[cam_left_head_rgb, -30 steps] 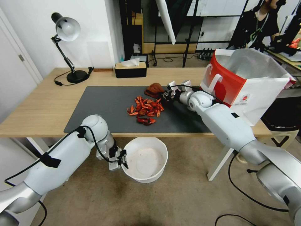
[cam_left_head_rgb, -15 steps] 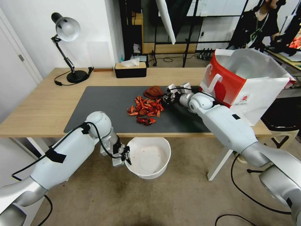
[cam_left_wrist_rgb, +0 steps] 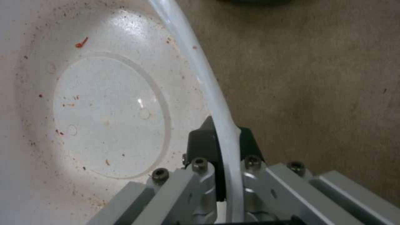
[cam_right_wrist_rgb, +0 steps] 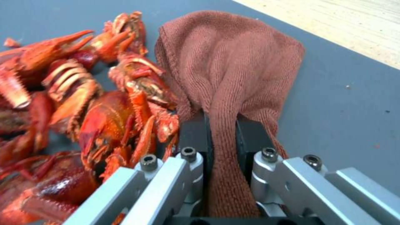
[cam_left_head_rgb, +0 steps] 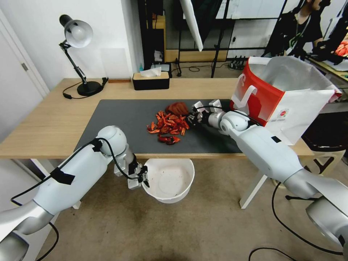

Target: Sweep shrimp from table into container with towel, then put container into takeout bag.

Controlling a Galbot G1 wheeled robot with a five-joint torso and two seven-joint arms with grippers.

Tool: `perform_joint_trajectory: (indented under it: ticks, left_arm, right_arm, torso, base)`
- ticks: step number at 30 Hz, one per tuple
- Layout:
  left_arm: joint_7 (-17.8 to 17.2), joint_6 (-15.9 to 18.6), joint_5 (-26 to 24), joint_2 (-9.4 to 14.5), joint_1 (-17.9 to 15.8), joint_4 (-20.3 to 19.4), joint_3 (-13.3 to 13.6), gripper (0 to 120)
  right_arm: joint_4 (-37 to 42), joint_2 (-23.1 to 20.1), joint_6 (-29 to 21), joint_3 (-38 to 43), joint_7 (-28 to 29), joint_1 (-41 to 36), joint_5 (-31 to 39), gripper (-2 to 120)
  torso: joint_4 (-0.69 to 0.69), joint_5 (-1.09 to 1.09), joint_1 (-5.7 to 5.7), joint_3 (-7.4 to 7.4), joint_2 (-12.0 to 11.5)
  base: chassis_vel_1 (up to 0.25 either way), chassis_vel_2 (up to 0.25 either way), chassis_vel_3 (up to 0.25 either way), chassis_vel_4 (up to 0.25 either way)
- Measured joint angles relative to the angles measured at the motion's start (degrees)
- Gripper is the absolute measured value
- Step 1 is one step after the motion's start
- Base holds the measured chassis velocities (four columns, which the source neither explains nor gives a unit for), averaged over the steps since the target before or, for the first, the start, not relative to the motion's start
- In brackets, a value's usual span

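The shrimp (cam_left_head_rgb: 168, 127) are heaped on the dark mat (cam_left_head_rgb: 119, 123) of the table (cam_left_head_rgb: 47, 119), in a loose pile near the mat's middle, with a couple of pieces lying on the side toward the table's front edge. The towel (cam_left_head_rgb: 177, 108) is bunched just beyond the heap, touching its far side, and is pinched between the closed fingers of the right gripper (cam_left_head_rgb: 191, 117); in the right wrist view the cloth (cam_right_wrist_rgb: 227, 75) is seen squeezed between the black pads (cam_right_wrist_rgb: 195, 134), close beside the nearest shells. It is judged to be held there so that the heap can be pushed toward the front edge.

Below that edge, in front of the heap, the container (cam_left_head_rgb: 168, 179) is held by the left gripper (cam_left_head_rgb: 144, 179), whose fingers are clamped on its rim (cam_left_wrist_rgb: 221, 125); it appears to be placed there as a catcher. Only crumbs are seen inside. The takeout bag (cam_left_head_rgb: 286, 92) stands open on the table to the right of the heap.

Compared with a second ago, the container has been raised closer under the table edge, and the towel has been drawn up against the heap, which itself looks undisturbed.
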Motion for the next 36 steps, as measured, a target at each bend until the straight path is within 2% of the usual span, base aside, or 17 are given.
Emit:
perform_joint_trajectory:
  ticks: [13,27,33,36]
  left_arm:
    - [0.0,0.0,0.0,0.0,0.2,-0.2,-0.2,0]
    - [0.0,0.0,-0.7,1.7,-0.3,0.7,-0.9,0]
    - [0.0,0.0,-0.8,1.8,-0.6,1.2,-0.9,0]
    - [0.0,0.0,-0.7,1.2,-0.6,1.2,-0.7,0]
  right_arm:
    - [2.5,-1.2,-0.6,-0.8,-0.3,-0.7,0.2,8]
    - [5.2,-2.3,-1.1,-3.4,-0.7,-0.4,0.6,8]
    - [7.7,-4.3,-1.5,-4.1,-0.7,-0.6,1.4,8]
    - [10.9,-6.7,-1.9,-4.2,-0.5,-1.7,2.4,8]
  torso:
    - [0.00,0.00,0.00,0.00,0.0]
    - [0.02,0.01,0.00,0.00,0.0]
    - [0.02,0.01,0.00,0.00,0.0]
    - [0.00,0.00,0.00,0.00,0.0]
  base:
    - [0.000,0.000,0.000,0.000]
    - [0.000,0.000,0.000,0.000]
    - [0.000,0.000,0.000,0.000]
    - [0.000,0.000,0.000,0.000]
